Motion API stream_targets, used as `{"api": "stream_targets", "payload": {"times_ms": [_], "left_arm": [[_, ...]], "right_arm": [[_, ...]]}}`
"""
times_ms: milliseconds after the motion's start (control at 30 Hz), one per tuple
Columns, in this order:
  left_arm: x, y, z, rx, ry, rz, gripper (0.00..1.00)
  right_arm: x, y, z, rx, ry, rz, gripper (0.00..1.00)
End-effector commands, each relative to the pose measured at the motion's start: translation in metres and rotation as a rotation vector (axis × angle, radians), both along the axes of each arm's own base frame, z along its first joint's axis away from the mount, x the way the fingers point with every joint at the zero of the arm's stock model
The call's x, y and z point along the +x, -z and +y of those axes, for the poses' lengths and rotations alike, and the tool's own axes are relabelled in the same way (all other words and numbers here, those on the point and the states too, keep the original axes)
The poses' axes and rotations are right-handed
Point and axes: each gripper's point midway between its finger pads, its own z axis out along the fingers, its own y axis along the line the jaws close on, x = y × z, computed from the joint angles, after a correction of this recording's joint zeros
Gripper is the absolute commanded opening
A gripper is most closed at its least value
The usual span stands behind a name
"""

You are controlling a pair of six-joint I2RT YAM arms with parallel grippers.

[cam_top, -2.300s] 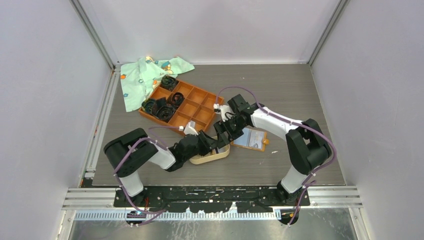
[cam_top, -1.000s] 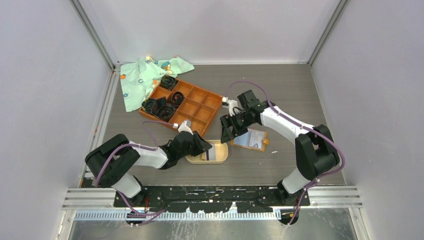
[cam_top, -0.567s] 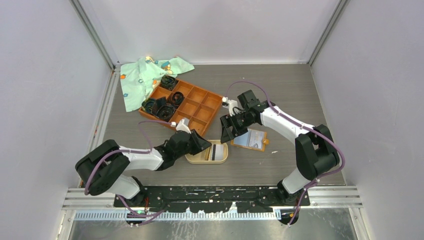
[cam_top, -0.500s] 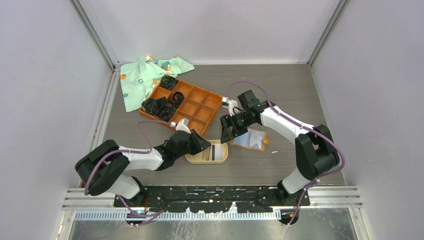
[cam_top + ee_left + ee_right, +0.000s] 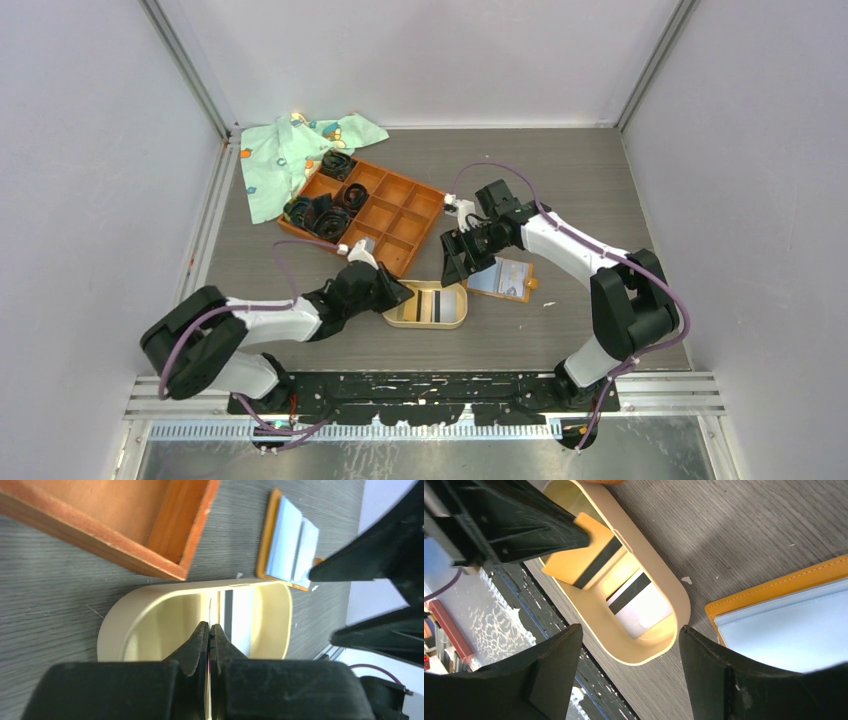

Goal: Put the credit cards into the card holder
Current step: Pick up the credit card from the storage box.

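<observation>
Card holder (image 5: 659, 642) sits beside the wallet (image 5: 784, 630), with the white card (image 5: 639, 605) flat inside. Left gripper (image 5: 209, 627) is clamped on the orange card (image 5: 589, 555), tilted over the holder's other end. Right gripper (image 5: 629, 632) hangs wide open and empty. I judge that, released at this slant, the card may prop on the rim.

credit cards (image 5: 640, 607) 2 | card holder (image 5: 669, 582) 1 | wallet (image 5: 503, 278) 1 | tray (image 5: 390, 215) 1

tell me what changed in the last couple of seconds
The left gripper closed on an orange card standing in the card holder, and the holder slid a little to the right. The right gripper, over the holder at first, pulled up a little and has hung open there for the last second. The wallet, grid tray and cloth stayed put.
</observation>
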Motion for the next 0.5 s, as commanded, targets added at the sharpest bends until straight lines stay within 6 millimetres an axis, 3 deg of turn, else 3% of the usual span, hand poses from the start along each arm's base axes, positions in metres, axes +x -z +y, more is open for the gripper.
{"api": "stream_targets", "payload": {"times_ms": [0, 167, 367, 467], "left_arm": [[0.009, -0.045, 0.009, 0.015, 0.009, -0.150, 0.00], [0.002, -0.086, 0.009, -0.076, 0.064, -0.303, 0.00], [-0.011, -0.166, -0.009, -0.285, 0.198, -0.598, 0.00], [-0.023, -0.193, -0.023, -0.351, 0.313, -0.686, 0.00]], "right_arm": [[-0.001, -0.027, 0.004, 0.068, -0.060, -0.077, 0.76], [-0.015, -0.057, 0.003, 0.156, -0.200, -0.192, 0.76], [-0.044, -0.099, 0.003, 0.414, -0.336, -0.327, 0.77], [-0.057, -0.113, 0.004, 0.516, -0.386, -0.306, 0.77]]}}
